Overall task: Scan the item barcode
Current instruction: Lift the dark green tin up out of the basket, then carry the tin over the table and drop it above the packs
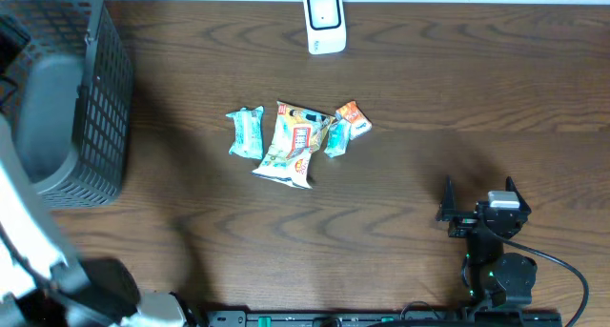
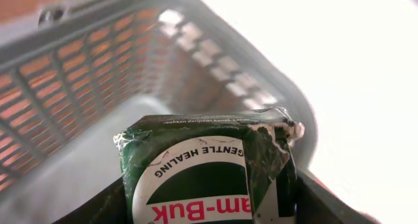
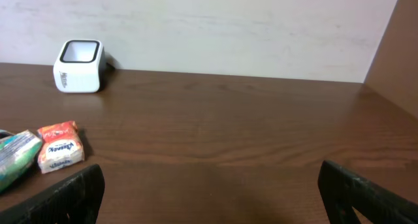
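Basket (image 1: 95, 89) walls hem left side; packets (image 1: 295, 136) clutter centre; table (image 1: 457, 89) right open.

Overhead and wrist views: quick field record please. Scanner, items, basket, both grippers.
scanner: white scanner, upright at the far edge of the table
loose items: snack bag, teal packet and orange packet, clustered mid-table
basket: grey basket, at the left
left arm: left gripper closed on a green packet, basket interior behind it
right arm: right gripper open, empty, low over bare table
barcode: none visible on the green packet's shown face
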`<control>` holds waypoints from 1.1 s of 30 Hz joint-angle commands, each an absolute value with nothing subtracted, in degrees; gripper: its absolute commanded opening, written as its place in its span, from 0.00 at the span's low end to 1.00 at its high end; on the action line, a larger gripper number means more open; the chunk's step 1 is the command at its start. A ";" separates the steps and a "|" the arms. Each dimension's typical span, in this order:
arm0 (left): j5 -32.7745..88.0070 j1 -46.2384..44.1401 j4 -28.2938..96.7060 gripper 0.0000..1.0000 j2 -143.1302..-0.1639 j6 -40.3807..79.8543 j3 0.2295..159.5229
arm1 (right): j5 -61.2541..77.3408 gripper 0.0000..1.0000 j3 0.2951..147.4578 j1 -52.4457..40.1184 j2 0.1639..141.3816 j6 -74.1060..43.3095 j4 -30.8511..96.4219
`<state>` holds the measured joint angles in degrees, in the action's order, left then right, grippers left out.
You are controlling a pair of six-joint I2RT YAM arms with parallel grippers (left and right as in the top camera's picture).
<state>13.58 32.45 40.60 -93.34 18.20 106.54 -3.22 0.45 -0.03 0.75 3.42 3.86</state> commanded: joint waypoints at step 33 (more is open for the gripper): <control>7.33 -14.33 42.44 0.56 -118.63 2.22 104.97 | -3.49 0.99 0.32 -0.43 0.64 3.27 4.01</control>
